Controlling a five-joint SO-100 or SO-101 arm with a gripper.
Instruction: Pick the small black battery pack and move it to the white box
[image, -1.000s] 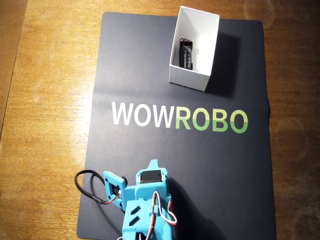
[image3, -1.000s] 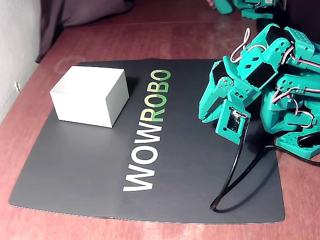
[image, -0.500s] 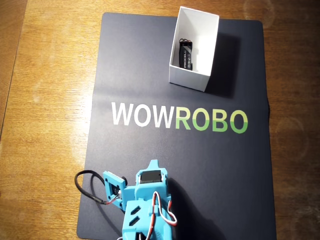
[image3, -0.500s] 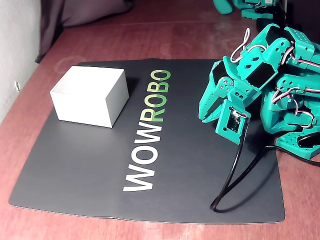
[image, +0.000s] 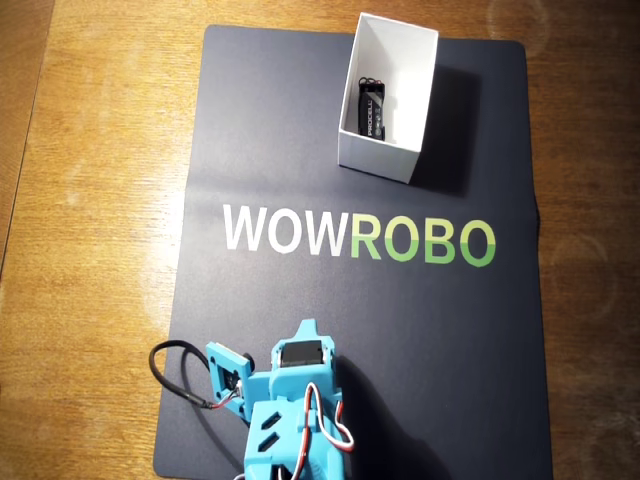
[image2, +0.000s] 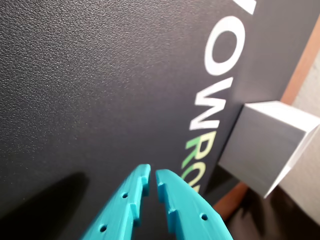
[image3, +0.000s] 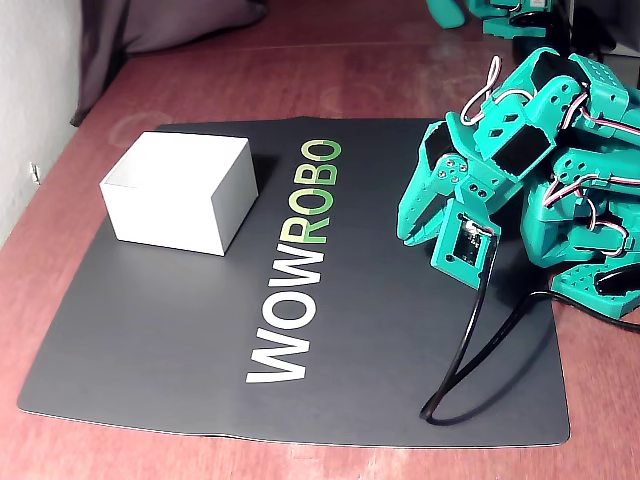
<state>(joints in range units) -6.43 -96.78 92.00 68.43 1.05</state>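
The gripper (image2: 151, 176) is hanging over the mat (image: 260, 130), fingers nearly together and seemingly empty; well ahead, the battery pack (image: 370, 110) is lying inside the white box (image: 416, 110).

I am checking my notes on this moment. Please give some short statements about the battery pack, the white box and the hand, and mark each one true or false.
1. The small black battery pack lies inside the white box. True.
2. The hand holds the battery pack. False: it holds nothing, its fingers nearly together.
3. The white box stands on the dark mat. True.
4. The white box stands on the WOWROBO lettering. False: it stands apart from it.
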